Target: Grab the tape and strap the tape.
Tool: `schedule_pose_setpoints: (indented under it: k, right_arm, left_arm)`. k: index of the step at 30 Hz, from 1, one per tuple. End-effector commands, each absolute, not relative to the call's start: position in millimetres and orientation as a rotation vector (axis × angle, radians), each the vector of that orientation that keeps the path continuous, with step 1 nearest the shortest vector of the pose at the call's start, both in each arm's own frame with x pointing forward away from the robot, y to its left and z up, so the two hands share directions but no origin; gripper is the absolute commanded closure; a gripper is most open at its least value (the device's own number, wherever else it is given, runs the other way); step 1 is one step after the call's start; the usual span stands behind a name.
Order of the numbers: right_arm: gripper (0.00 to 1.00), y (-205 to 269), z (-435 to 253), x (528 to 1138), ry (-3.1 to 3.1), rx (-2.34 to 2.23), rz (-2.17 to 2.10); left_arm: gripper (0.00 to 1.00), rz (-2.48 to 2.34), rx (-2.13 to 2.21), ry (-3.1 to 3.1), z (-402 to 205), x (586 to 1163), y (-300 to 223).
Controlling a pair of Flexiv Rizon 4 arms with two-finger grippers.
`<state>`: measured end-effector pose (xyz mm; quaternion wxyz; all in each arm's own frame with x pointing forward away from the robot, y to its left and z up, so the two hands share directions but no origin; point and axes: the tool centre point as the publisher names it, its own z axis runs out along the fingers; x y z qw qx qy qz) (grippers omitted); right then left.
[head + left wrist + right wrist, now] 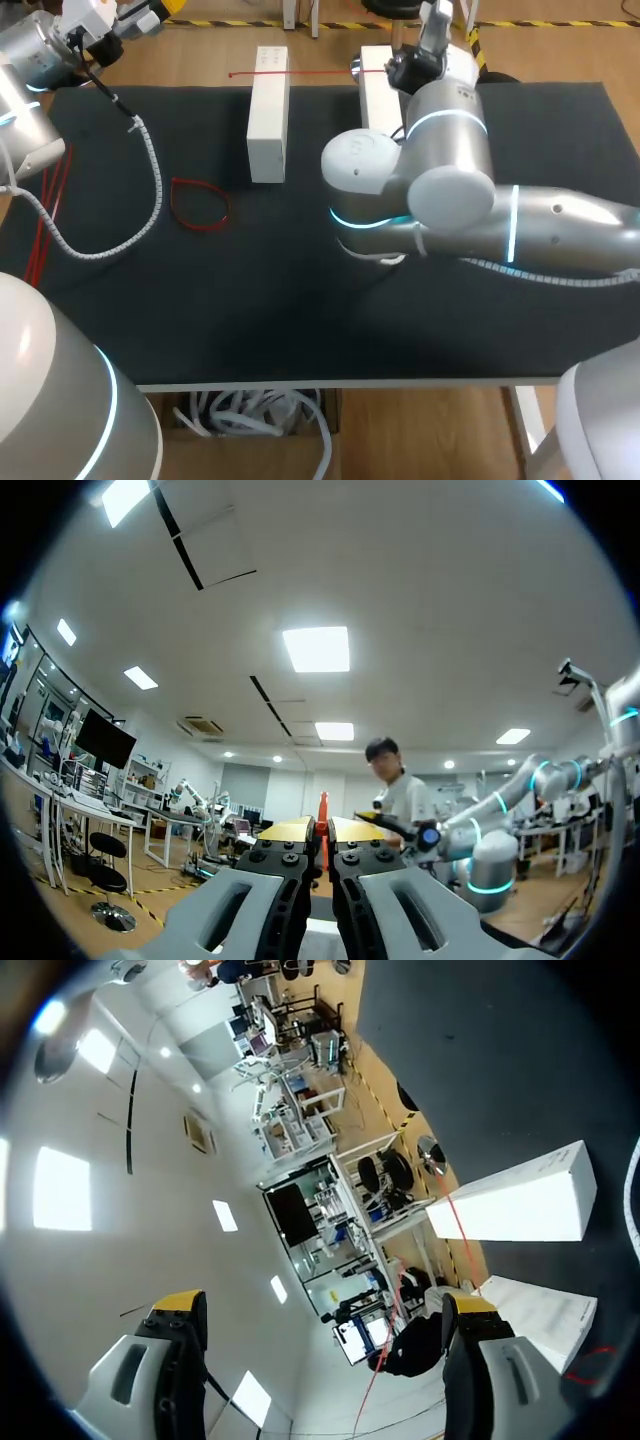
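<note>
Left wrist view: tool (323, 832) pinches thin red tape (322, 805)

Right white box (372, 90) half behind the right arm (450, 170); red strip (322, 808) mostly buried between the left gripper (322, 830) fingers.

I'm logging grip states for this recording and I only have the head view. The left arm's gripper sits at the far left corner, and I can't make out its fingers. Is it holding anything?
Observer: Yes. In the left wrist view the left gripper is shut, with a thin red strip pinched between its yellow tips.
Operator: And the right one? That arm's own bulk partly hides it from me.
Observer: In the right wrist view the right gripper is open, its fingers wide apart with nothing between them. The white boxes show beyond one finger.
</note>
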<state>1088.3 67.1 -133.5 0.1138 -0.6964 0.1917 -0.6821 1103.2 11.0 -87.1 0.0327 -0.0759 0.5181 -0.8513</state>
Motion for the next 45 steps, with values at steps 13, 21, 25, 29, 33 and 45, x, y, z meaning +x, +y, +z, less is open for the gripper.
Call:
schedule_pose_setpoints:
  k: [13, 21, 25, 29, 33, 45]
  right_arm:
    - [0.00, 71, -135, 1111, 0.512, -2.002, -2.036]
    - [0.00, 69, -138, 1122, 0.514, -1.994, -2.081]
    - [0.00, 68, -138, 1125, 0.520, -1.986, -2.096]
    - [0.00, 68, -137, 1128, 0.522, -1.972, -2.112]
    - [0.00, 68, -135, 1132, 0.517, -1.955, -2.127]
    - [0.00, 69, -132, 1137, 0.507, -1.923, -2.161]
  left_arm:
    - [1.00, -2.623, -0.228, 1.594, -88, 1105, 11]
    - [1.00, -2.623, -0.228, 1.594, -88, 1105, 11]
    - [1.00, -2.623, -0.228, 1.594, -88, 1105, 11]
    - [1.00, -2.623, -0.228, 1.594, -88, 1105, 11]
    - [1.00, -2.623, -0.228, 1.594, -88, 1105, 11]
    - [1.00, -2.623, -0.228, 1.594, -88, 1105, 11]
